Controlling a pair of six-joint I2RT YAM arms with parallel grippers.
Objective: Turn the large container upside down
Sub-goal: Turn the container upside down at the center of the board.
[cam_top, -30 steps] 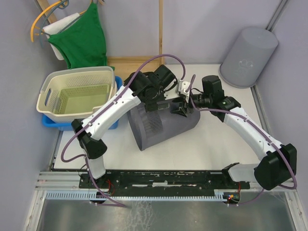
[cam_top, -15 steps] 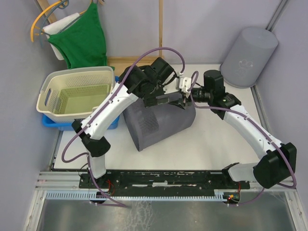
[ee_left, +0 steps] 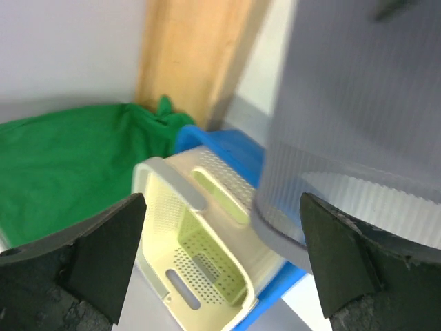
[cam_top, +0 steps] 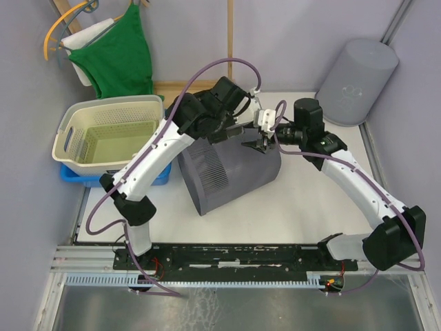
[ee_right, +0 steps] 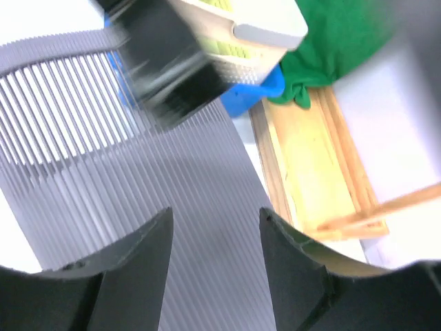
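**Large container on its side at mid-table; both grippers open at its upper wall**

I read the large container point(cam_top: 231, 172), dark grey and ribbed, as tipped over in the middle of the table point(cam_top: 310, 214). It lies just right of the cream basket point(cam_top: 110, 134), which sits in a blue tray point(cam_top: 69, 176).

Long axis: close to level, running near-left to far-right. One round end faces near-left, toward the arm bases. From overhead I cannot tell whether that end is the mouth or the base. It is not yet upside down.

My left gripper point(ee_left: 222, 200) has its fingers spread wide with nothing between them. The container's ribbed wall and a thick rim band sit by its right finger.

My right gripper point(ee_right: 215, 214) is also parted, and the ribbed wall fills the gap beyond it. I cannot tell whether it touches the wall.

Overhead, both grippers meet at the container's far upper side.

A green cloth point(cam_top: 120, 58) hangs far-left, and a grey bin point(cam_top: 355, 76) leans in the far-right corner.
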